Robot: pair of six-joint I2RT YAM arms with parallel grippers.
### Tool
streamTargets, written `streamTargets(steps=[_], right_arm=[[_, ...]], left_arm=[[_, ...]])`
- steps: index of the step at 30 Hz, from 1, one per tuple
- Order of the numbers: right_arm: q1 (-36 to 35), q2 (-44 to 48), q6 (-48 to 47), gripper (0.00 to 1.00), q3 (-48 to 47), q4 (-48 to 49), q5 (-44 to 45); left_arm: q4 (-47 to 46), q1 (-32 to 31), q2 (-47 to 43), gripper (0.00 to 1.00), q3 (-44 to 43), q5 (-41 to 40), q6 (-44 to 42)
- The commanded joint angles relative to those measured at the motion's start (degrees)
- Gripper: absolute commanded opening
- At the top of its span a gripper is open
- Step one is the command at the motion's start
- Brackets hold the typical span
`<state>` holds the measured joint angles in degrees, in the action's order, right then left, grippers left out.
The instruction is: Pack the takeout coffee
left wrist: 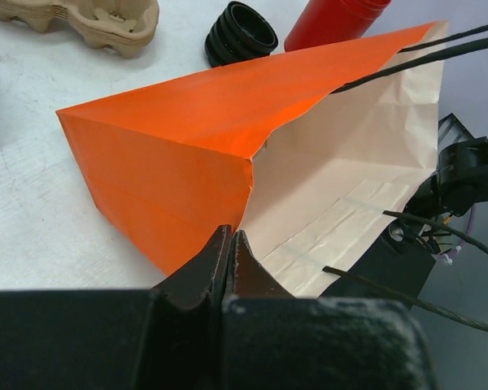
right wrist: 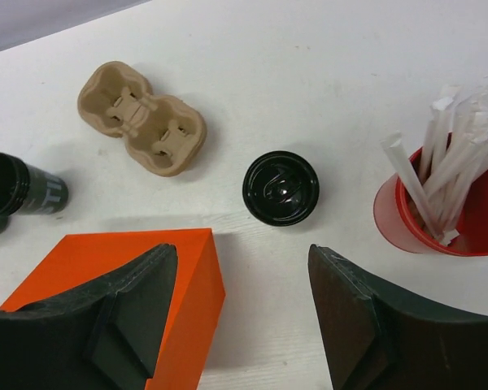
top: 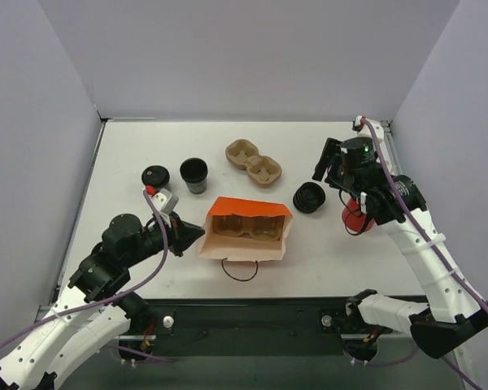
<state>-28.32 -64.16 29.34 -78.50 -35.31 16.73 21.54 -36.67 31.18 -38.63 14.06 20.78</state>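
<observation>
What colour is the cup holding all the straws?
Red. The cup with the straws shows best in the right wrist view.

The top view looks down from above and behind both arms over the whole table [top: 130, 162]. The left wrist view sits low behind the left claw [left wrist: 230, 236], very near the orange bag [left wrist: 171, 138]. The right wrist view looks down from higher, past the right claw [right wrist: 242, 260]. All three show the bag.

the paper bag [left wrist: 171, 130] is orange outside, beige within. the lidded cup [top: 155, 175] and lid stack [top: 309, 197] are black, the pulp carrier [top: 253, 162] tan, the straw cup [right wrist: 394, 223] red.
</observation>
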Motion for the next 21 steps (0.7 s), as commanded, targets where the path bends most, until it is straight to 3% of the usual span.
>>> streamTargets(steps=[1,7,15,21], right_arm=[[5.7,-3.7,-1.7,0.66,-5.3,-5.6,-4.4],[9.3,-10.7,-5.6,0.65,-10.3,-5.7,-13.7],[8.2,-18.5,-4.3,0.64,-17.1,-5.6,-19.1],[7.5,-18.6,-3.9,0.64,-17.5,-5.8,-18.8]], left_arm=[[1.3,-0.1,-0.5,0.0,-4.7,-2.3,1.5],[5.7,-0.1,-2.3,0.0,-6.5,-4.4,3.1],[11.9,-0.1,-2.0,0.0,-10.0,-8.5,4.0],[14.6,-0.1,4.1,0.0,-14.0,-11.6,6.9]])
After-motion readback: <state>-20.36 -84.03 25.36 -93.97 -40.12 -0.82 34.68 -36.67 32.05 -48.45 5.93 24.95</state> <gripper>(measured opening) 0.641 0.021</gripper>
